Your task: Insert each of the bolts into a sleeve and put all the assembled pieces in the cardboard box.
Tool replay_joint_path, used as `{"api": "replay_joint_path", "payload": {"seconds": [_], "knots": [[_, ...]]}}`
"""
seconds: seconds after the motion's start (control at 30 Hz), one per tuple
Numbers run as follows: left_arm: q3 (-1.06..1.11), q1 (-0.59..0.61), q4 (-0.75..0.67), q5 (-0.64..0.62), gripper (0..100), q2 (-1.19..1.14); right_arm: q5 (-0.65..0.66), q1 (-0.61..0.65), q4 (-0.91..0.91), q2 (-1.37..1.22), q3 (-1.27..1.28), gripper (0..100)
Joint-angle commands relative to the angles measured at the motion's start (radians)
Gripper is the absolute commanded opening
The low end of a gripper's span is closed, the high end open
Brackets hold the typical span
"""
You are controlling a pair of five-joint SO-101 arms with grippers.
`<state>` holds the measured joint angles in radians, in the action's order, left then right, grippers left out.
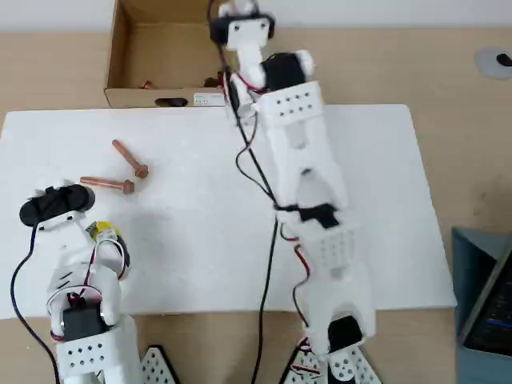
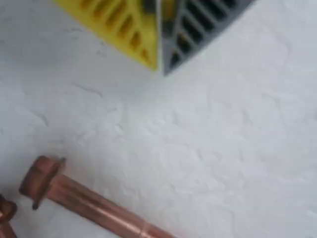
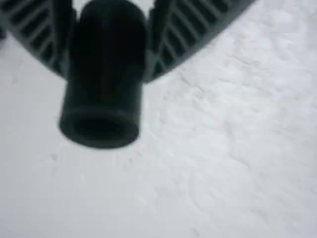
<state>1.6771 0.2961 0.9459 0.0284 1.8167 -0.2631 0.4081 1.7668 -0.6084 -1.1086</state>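
**High view.** The cardboard box (image 1: 118, 48) stands open at the far edge of the white mat (image 1: 200, 240). Small copper-coloured pieces (image 1: 146, 84) lie against the inside of its near wall; whether these are assembled cannot be told. Two loose bolts (image 1: 128, 158) lie on the mat on the near side of the box, close together. The left gripper (image 1: 102, 234) sits further from the box than both bolts. The right arm extends to the near corner of the box.

**Left wrist view.** The claw is clenched on nothing, with its fingertips (image 2: 148, 52) meeting. One bolt lies just beside it.

**Right wrist view.** The right gripper (image 3: 106, 74) grasps a black sleeve (image 3: 101, 99), bore end outward, above the mat.

**Hazard.** Judged from this state, releasing the sleeve into the box now would deposit it without a bolt. A clenched claw lowered onto a bolt may roll it away.
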Motion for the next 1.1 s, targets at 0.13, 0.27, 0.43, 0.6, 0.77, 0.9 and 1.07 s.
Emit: {"api": "replay_joint_path", "payload": {"seconds": [0.13, 0.27, 0.43, 0.6, 0.77, 0.9, 1.07], "knots": [[0.008, 0.002, -0.018, 0.002, 0, 0.004, 0.032, -0.013, 0.021, 0.394, 0.084, 0.9], [0.008, 0.002, -0.018, 0.005, 0, 0.004, 0.032, -0.056, 0.021, 0.593, 0.269, 0.9], [0.008, 0.002, -0.017, 0.005, 1, 0.004, 0.032, -0.131, 0.018, 0.829, 0.509, 0.9], [-0.071, 0.008, 0.029, 0.006, 1, -0.004, 0.032, -0.209, 0.015, 1.043, 0.753, 0.9], [-0.229, 0.008, 0.173, 0.008, 1, -0.005, 0.026, -0.271, 0.005, 1.239, 0.993, 0.9], [-0.354, 0.008, 0.264, 0.008, 1, -0.012, 0.026, -0.320, -0.057, 1.391, 1.196, 0.9], [-0.532, 0.009, 0.348, 0.074, 0, -0.145, 0.032, -0.341, -0.140, 1.575, 1.446, 0.9]]}}
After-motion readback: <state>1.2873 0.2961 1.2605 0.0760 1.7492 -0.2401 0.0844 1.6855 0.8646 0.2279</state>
